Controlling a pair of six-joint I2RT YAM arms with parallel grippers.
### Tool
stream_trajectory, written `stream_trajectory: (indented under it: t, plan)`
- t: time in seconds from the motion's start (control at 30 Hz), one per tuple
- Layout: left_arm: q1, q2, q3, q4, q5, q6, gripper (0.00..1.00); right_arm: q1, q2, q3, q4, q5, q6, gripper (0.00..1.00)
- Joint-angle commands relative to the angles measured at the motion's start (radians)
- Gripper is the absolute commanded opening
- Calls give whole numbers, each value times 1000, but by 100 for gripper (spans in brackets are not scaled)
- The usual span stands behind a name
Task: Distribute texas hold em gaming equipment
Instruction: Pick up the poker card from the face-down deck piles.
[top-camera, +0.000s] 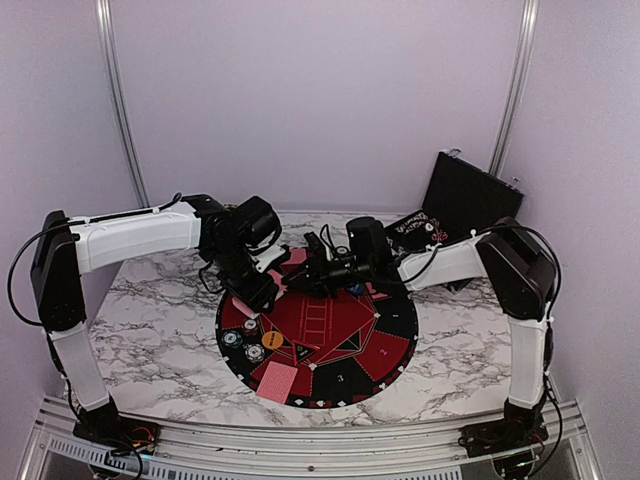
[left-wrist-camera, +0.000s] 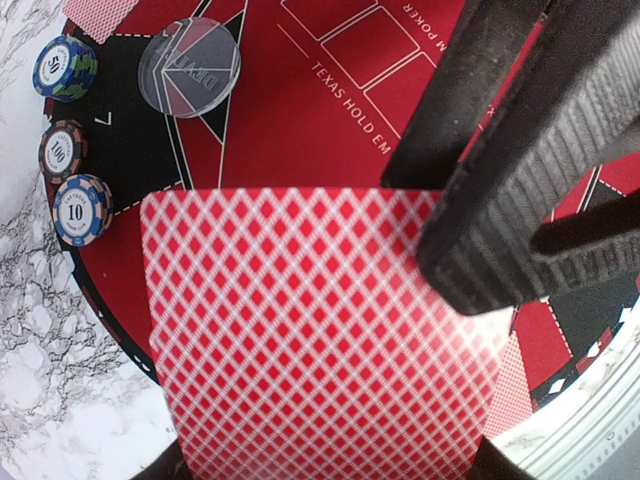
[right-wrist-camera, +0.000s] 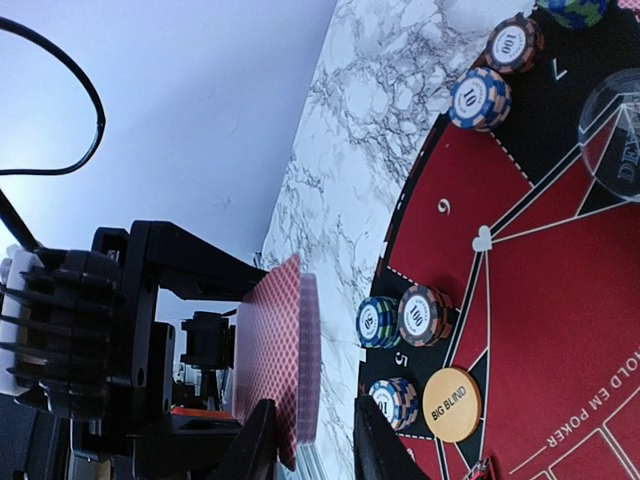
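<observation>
Top view: both arms reach over the far part of the mat (top-camera: 395, 325). The left tool (top-camera: 258, 292) and right tool (top-camera: 308, 268) are close together, and I can't tell the jaw state from here. On the mat's near-left sit chip stacks (top-camera: 233, 338), with an orange disc (top-camera: 272, 340) just beside them. A lone card (top-camera: 277, 381) lies face down nearer the mat edge. The black case (top-camera: 468, 195) stands at the far right of the worktop (top-camera: 150, 330), off the mat.

Left wrist: the left tool is clenched on a stack of cards (left-wrist-camera: 320, 340), red diamond backs toward the camera, covering part of the mat edge. The right tool's black fingers (left-wrist-camera: 520, 170) overlap the stack's upper-right corner; I can't tell if they touch it. Left of the stack, along the mat edge, are a 50 chip stack (left-wrist-camera: 65, 68), a 100 chip stack (left-wrist-camera: 62, 150) and a 10 chip stack (left-wrist-camera: 80, 208). A clear disc (left-wrist-camera: 190, 65) lies just beside the 50. Another card (left-wrist-camera: 510, 390) lies lower right, partly hidden by the stack.

Right wrist: the stack shows edge-on, several cards thick, held by the left tool. The right tool is released, its jaws spread either side of the stack's lower edge, with a visible gap on one side. Beyond it, chips sit by the "5" mark, and the orange disc reads BIG BLIND.
</observation>
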Motion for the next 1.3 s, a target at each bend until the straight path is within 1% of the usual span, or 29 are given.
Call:
stream_trajectory:
  t: [0.0,0.33,0.37,0.47,1.27]
  plan:
    - [4,-13,8,-2,-2,2,29,8,-56,-6,38,-10,7,24]
    - [5,-13,8,-1,-2,2,29,8,-62,-6,48,-18,17,5]
    - [5,-13,8,-1,-25,2,29,7,-62,-6,48,-19,17,4]
    - [6,-15,8,-1,-30,2,29,5,-61,-6,53,-25,24,0]
    - [20,-41,-35,11,-39,-9,28,-95,-148,-113,168,-29,114,0]
